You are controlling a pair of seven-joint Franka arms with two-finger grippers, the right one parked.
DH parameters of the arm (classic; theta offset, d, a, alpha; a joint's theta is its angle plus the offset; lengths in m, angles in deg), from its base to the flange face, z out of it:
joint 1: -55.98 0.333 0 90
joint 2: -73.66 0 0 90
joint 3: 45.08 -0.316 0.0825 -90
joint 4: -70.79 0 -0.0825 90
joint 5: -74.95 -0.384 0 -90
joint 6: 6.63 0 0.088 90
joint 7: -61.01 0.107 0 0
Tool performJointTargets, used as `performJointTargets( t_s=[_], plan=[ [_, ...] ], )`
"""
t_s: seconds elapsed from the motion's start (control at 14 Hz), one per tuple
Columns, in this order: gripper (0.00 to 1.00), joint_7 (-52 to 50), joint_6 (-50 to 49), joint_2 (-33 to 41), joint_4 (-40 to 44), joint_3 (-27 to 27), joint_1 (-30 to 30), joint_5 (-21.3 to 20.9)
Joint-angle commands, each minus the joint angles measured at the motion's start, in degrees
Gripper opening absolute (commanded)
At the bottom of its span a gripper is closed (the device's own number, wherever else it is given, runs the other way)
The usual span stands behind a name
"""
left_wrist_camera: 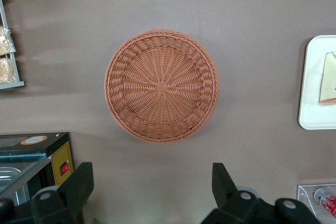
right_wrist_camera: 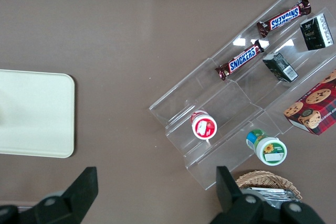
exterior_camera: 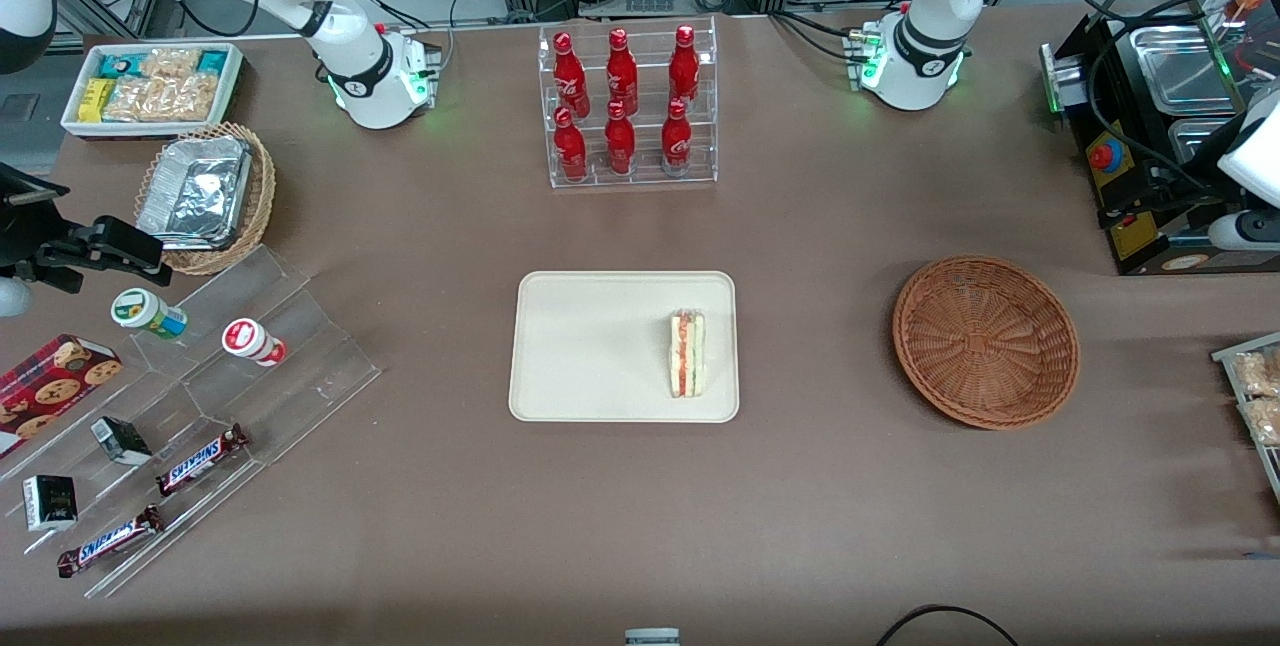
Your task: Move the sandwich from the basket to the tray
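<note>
Front view: sandwich (exterior_camera: 687,355) lies on tray (exterior_camera: 560,346); basket (exterior_camera: 985,340) empty, well apart on counter (exterior_camera: 800,506).
Left wrist view: end effector (left_wrist_camera: 152,187) off to the side of basket (left_wrist_camera: 161,85), fingers spread, holding nothing. Retreat clear, undisturbed.

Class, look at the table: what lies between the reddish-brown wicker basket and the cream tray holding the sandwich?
Nothing: only bare brown table separates the basket from the tray with its sandwich, as the front view shows. The left wrist view agrees, with the open gripper above the table beside the basket.
</note>
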Motion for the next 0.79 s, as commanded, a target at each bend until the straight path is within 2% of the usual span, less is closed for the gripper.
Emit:
performJointTargets(
  t_s=[0.0,0.5,0.71],
  plan=[
    [1.0,-0.9,-1.5,-0.1,1.6,0.5,0.0,-0.8],
    [1.0,-9.9,-2.7,0.1,1.3,1.0,-0.3,-0.7],
    [1.0,-5.2,-2.8,0.1,1.6,0.9,0.0,-0.9]
  ],
)
